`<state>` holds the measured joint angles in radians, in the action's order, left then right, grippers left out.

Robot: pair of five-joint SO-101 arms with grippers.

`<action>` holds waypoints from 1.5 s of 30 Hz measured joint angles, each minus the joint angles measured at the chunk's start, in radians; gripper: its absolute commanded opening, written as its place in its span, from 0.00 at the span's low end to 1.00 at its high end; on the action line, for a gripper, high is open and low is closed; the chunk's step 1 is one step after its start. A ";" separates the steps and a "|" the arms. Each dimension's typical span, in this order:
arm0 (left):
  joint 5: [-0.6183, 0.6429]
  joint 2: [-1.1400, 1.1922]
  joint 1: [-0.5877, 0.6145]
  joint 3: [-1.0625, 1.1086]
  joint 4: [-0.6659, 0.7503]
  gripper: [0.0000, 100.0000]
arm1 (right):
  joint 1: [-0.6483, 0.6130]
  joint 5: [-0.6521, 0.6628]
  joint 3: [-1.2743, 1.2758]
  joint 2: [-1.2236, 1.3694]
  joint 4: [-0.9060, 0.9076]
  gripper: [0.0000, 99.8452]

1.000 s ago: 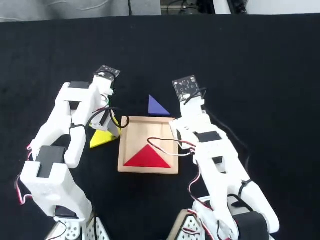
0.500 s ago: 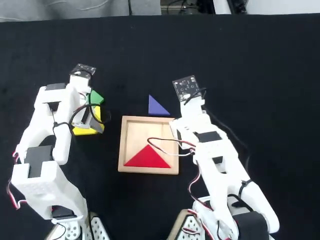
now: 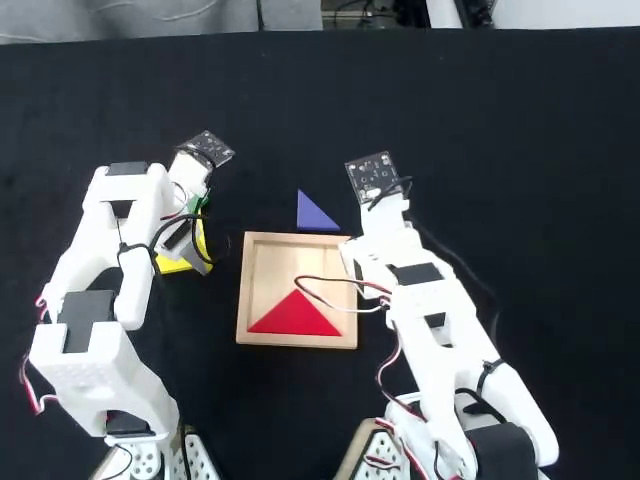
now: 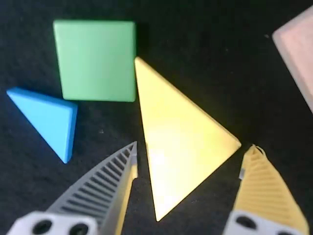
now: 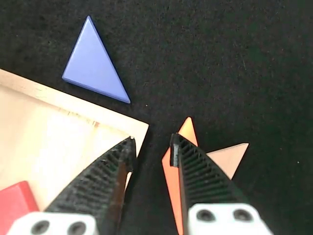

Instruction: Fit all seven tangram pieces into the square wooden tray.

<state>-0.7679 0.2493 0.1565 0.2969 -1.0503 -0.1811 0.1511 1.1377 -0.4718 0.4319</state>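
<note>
The square wooden tray [image 3: 272, 262] lies in the middle of the black table [image 3: 520, 140] and holds one piece, a red triangle [image 3: 294, 314], along its lower edge in the high view. A purple triangle [image 3: 314, 213] lies on the table just above the tray's top edge.

At the left of the frame the left gripper [image 4: 192, 146] hangs over a yellow triangle [image 4: 176, 142]. Its jaws are spread wide, one tip on each side of the piece, and grip nothing. A green square [image 4: 95, 59] touches one corner of the yellow triangle, with a blue triangle [image 4: 49, 120] just beside the square.

The right gripper [image 5: 152, 138] sits at the tray's upper right corner, its jaws parted by a narrow gap and empty. An orange parallelogram [image 5: 188, 128] and a pale peach piece [image 5: 227, 155] lie on the table beside that corner, partly hidden by one jaw.
</note>
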 measured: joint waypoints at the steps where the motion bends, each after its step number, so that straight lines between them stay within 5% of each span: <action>1: -0.002 0.000 0.000 0.000 0.000 0.33 | 0.000 0.000 0.000 0.000 0.000 0.13; 9: 0.120 0.003 0.000 0.000 0.000 0.33 | 0.000 0.000 0.000 0.000 0.000 0.13; 31: 0.109 0.120 -0.006 -0.080 0.000 0.33 | 0.000 0.000 0.000 0.000 0.000 0.13; 37: 0.109 0.121 -0.018 -0.084 0.000 0.22 | 0.000 0.000 0.000 0.000 0.000 0.13; 45: 0.109 0.120 -0.031 -0.095 -0.020 0.21 | 0.000 0.000 0.000 0.000 0.000 0.13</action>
<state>-0.6590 0.3690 0.1258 0.2018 -1.0702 -0.1811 0.1511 1.1377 -0.4718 0.4319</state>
